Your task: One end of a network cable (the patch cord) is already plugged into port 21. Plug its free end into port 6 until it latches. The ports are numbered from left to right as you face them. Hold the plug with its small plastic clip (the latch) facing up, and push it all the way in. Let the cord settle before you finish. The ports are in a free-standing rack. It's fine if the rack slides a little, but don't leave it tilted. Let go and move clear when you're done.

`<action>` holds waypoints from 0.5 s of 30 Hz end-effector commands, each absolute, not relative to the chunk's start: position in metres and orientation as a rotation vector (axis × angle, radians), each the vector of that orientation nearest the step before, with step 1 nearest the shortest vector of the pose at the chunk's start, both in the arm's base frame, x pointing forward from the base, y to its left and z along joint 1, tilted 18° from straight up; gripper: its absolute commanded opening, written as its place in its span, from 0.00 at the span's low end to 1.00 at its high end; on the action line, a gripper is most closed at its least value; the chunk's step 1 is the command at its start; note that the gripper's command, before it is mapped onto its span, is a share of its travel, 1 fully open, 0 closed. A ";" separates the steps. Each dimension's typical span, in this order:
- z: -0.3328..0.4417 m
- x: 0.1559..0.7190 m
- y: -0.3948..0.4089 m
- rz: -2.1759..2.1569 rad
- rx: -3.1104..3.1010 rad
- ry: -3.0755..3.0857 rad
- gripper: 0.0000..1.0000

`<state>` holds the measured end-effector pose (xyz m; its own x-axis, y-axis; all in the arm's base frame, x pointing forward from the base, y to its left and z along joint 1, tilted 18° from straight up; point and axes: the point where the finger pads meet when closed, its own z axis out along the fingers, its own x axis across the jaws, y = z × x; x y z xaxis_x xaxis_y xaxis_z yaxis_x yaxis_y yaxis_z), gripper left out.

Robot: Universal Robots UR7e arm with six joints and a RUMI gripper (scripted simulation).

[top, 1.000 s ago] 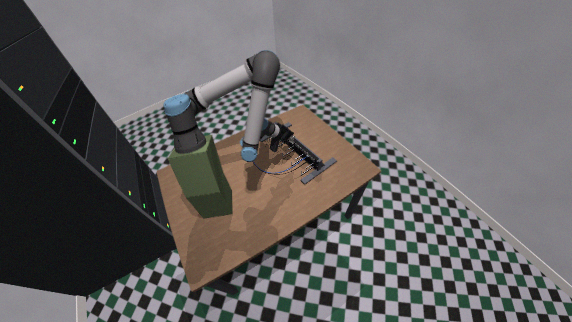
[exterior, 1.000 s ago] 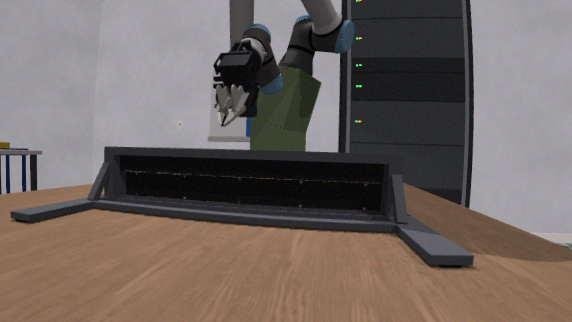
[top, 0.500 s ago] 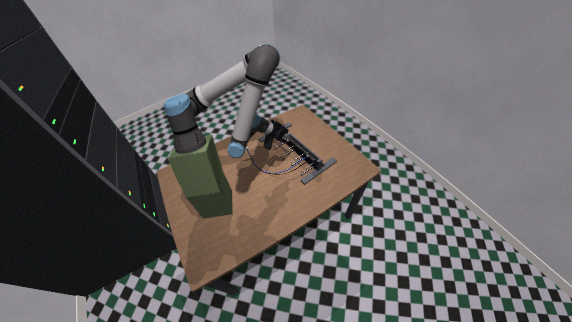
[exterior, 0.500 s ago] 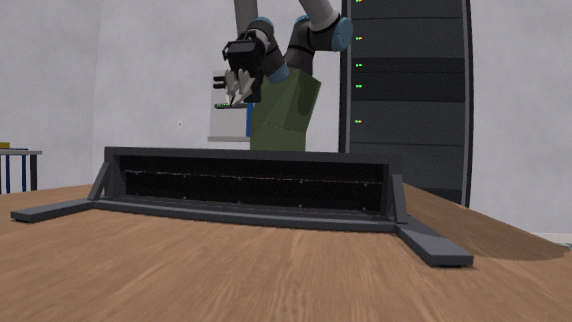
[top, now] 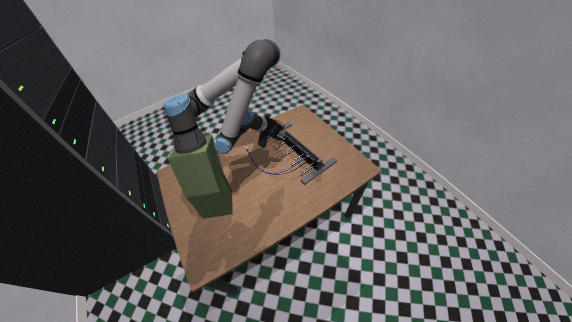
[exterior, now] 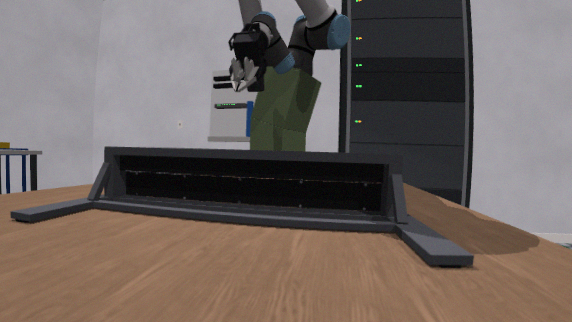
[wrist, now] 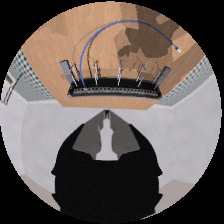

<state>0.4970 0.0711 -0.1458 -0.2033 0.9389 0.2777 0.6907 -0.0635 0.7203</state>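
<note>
Top view: A table (top: 300, 220) (exterior: 250, 280) (wrist: 55, 35) holds a rack (top: 320, 170) (exterior: 250, 155) (wrist: 115, 92) toward 1 o'clock from the table's middle. A blue cord (top: 274, 173) (wrist: 107, 26) bows out from the rack's ports. Its free plug (top: 246, 149) (wrist: 178, 49) lies out at 9 o'clock from the rack's middle, well apart from the ports. The gripper (top: 263, 143) (exterior: 237, 89) (wrist: 106, 110) hangs beside the rack's upper end.

Exterior view: The rack stands upright, seen from behind, its feet on the table. The gripper is raised at about 11 o'clock from the frame's middle, jaws closed with nothing between them. The ports and cord are hidden here.

Wrist view: The closed fingertips point up from 6 o'clock, the rack just past them toward 12. The cord leaves the rack at about 10 o'clock, arcs over the top and ends in the plug between 1 and 2.

One end appears plugged in, though the port number is too small to read. Everything else seems left: grasp the plug, turn its clip up, push it into port 6 until it latches, release and move clear.

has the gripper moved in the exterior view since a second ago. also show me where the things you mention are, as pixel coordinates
Yes: upward. The gripper (top: 263, 143) (exterior: 237, 89) (wrist: 106, 110) now shows higher above the top bar of the rack (top: 327, 165) (exterior: 200, 152) (wrist: 117, 91), and slightly further to the picture's right.
</note>
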 end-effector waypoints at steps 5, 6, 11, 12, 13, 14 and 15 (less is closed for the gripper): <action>-0.139 0.490 0.067 1.138 1.749 1.909 0.00; -0.139 0.490 0.067 1.138 1.749 1.909 0.00; -0.139 0.490 0.067 1.138 1.749 1.909 0.00; -0.139 0.490 0.066 1.138 1.749 1.909 0.00; -0.140 0.490 0.065 1.138 1.749 1.909 0.00; -0.140 0.490 0.064 1.138 1.749 1.909 0.00; -0.140 0.491 0.062 1.138 1.749 1.909 0.00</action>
